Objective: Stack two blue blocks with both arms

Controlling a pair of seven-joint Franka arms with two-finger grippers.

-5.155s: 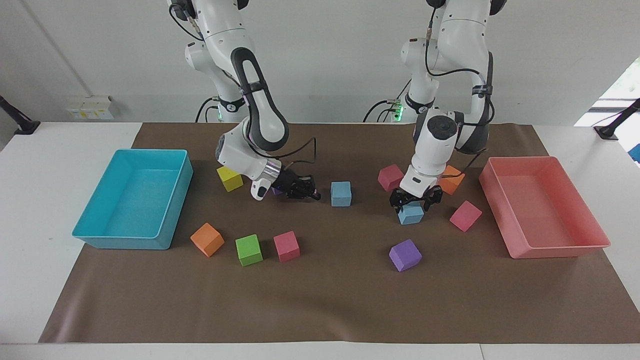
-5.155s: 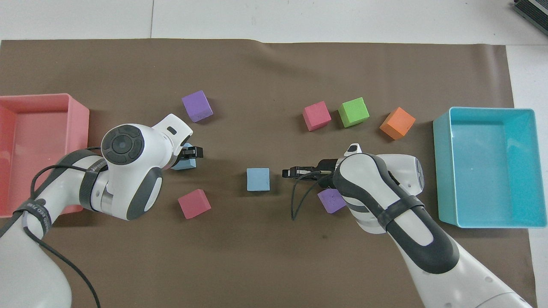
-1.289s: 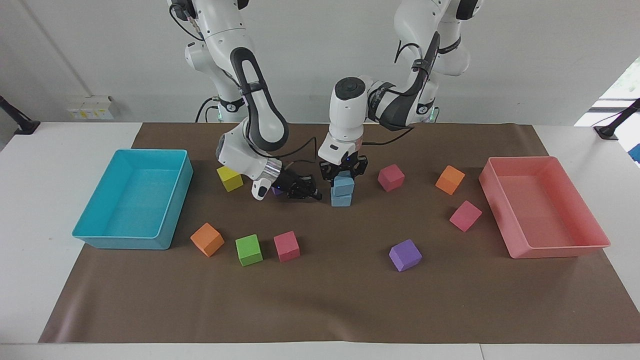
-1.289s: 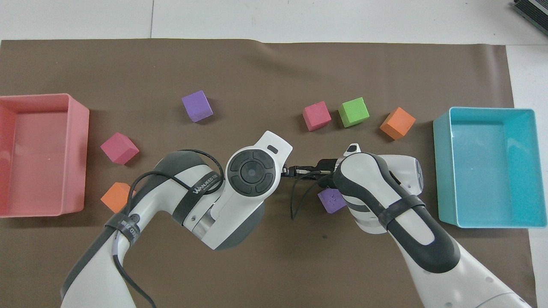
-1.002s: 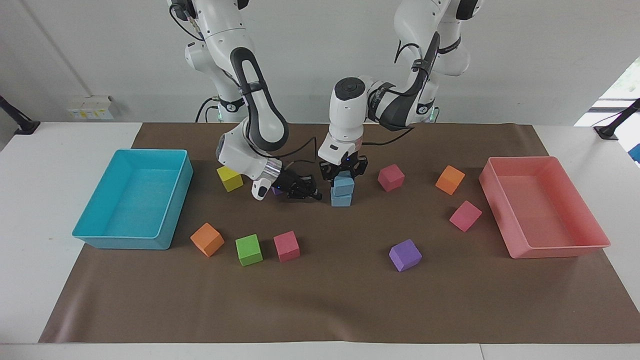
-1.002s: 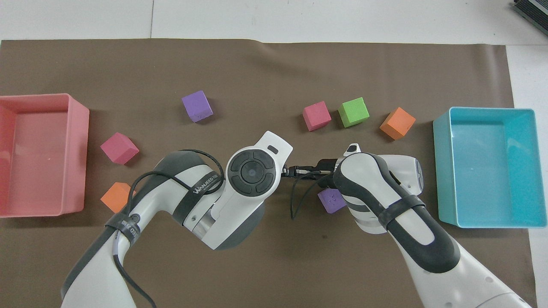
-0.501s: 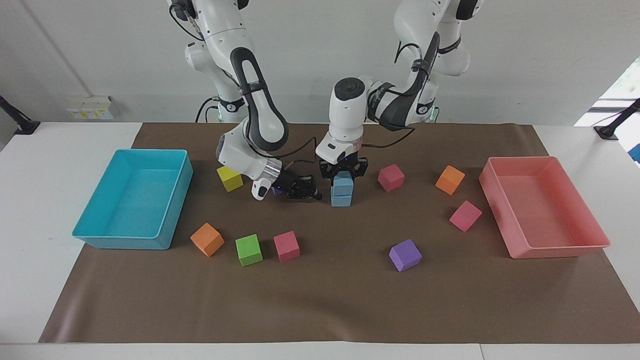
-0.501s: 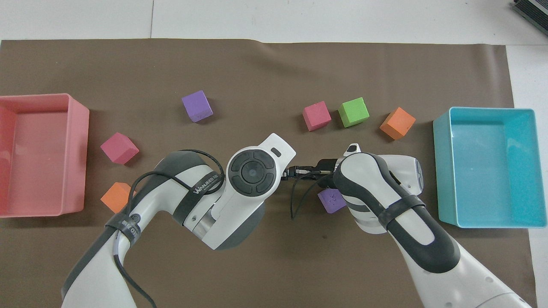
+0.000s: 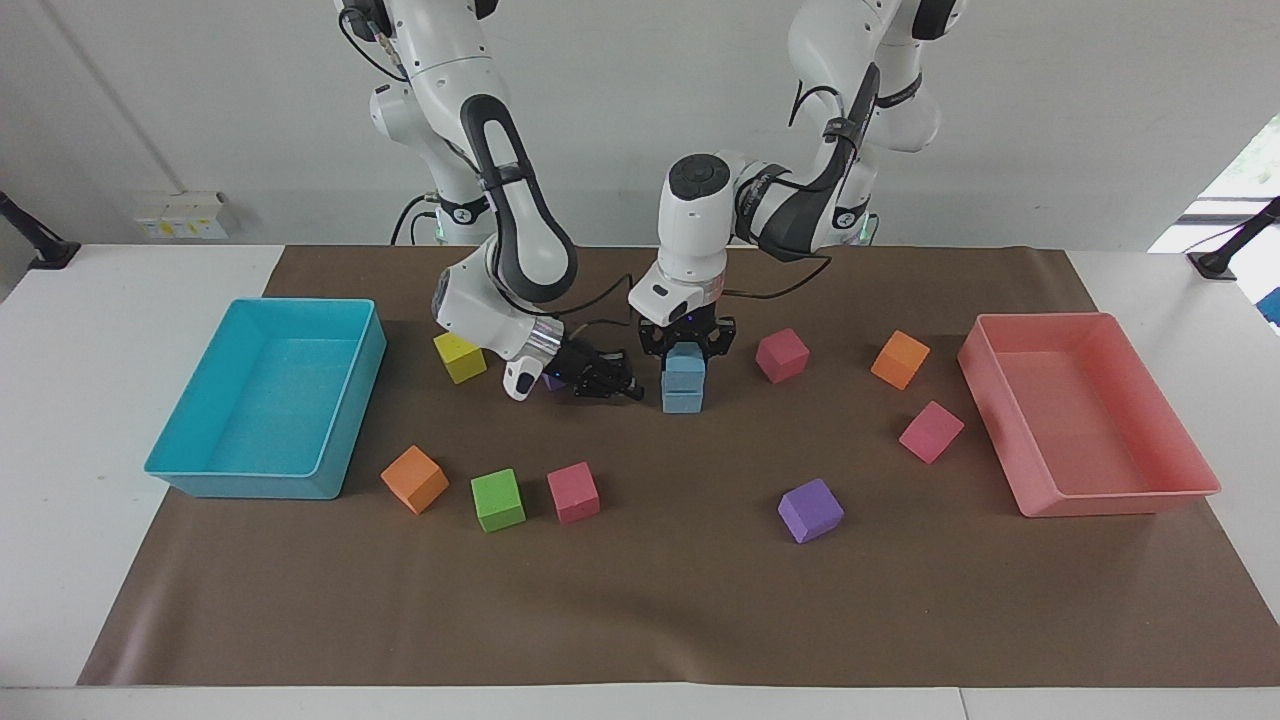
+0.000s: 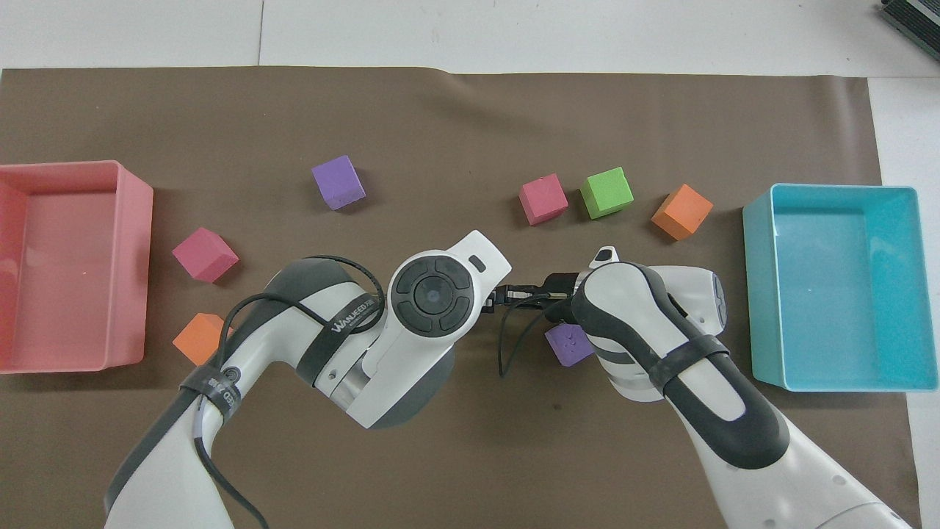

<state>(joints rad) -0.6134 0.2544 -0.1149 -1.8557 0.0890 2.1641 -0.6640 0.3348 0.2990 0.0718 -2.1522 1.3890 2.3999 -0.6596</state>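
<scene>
Two light-blue blocks stand stacked mid-table: the upper blue block (image 9: 685, 366) rests on the lower blue block (image 9: 683, 403). My left gripper (image 9: 688, 345) comes straight down over the stack, and its fingers (image 9: 655, 345) grip the upper block's sides. My right gripper (image 9: 608, 382) waits low over the mat beside the stack, toward the right arm's end, pointing at it; it also shows in the overhead view (image 10: 514, 294). In the overhead view my left wrist (image 10: 433, 294) hides the stack.
A cyan tray (image 9: 357, 400) lies at the right arm's end and a pink tray (image 9: 1100, 500) at the left arm's. Loose cubes lie around: yellow (image 9: 459, 357), orange (image 9: 414, 478), green (image 9: 497, 499), purple (image 9: 810, 510), pink (image 9: 931, 431). Another purple cube (image 10: 565, 344) lies under my right arm.
My left gripper carried a blue block from the left arm's end and set it on the other blue block. In the last second it settled slightly. The right arm has not moved.
</scene>
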